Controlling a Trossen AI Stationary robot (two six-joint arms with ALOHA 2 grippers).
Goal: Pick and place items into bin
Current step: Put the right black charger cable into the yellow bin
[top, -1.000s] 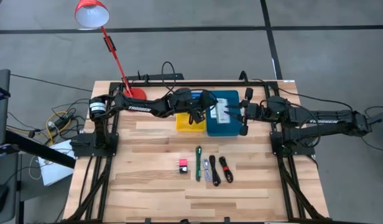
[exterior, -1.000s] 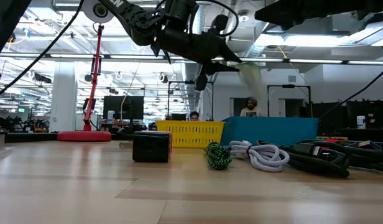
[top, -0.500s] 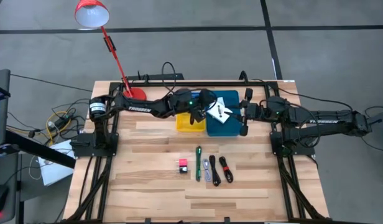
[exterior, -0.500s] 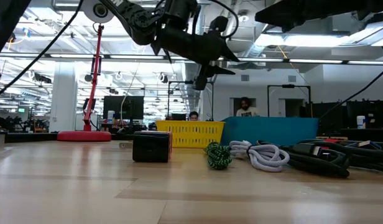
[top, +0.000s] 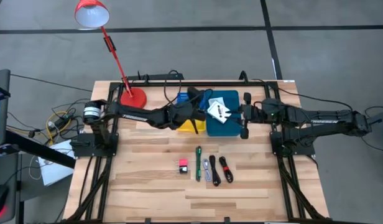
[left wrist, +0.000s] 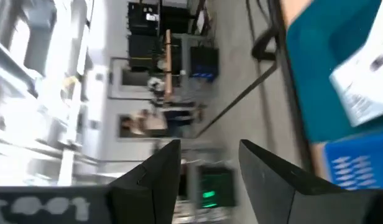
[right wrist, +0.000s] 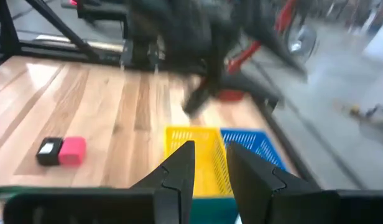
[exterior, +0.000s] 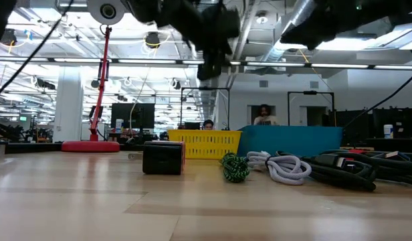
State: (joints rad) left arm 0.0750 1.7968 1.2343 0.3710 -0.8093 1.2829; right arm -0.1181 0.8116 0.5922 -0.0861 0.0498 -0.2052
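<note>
High view: left gripper (top: pixel 198 101), fingers apart, empty above baskets beside teal plastic bin (top: pixel 232 124) holding white printed packet (top: pixel 217 111); retreat cleanly upward.

A red desk lamp (top: pixel 92 14) stood at the wooden surface's (top: pixel 148 186) far corner; beyond it, two people (exterior: pixel 263 115) sat among monitors (exterior: pixel 132 115).

Past my right gripper (right wrist: pixel 210 163), fingers slightly apart, I see a yellow basket (right wrist: pixel 188 155), a blue basket (right wrist: pixel 252 144), and a red-pink block (right wrist: pixel 62 150) on the wooden table (right wrist: pixel 104 106).
</note>
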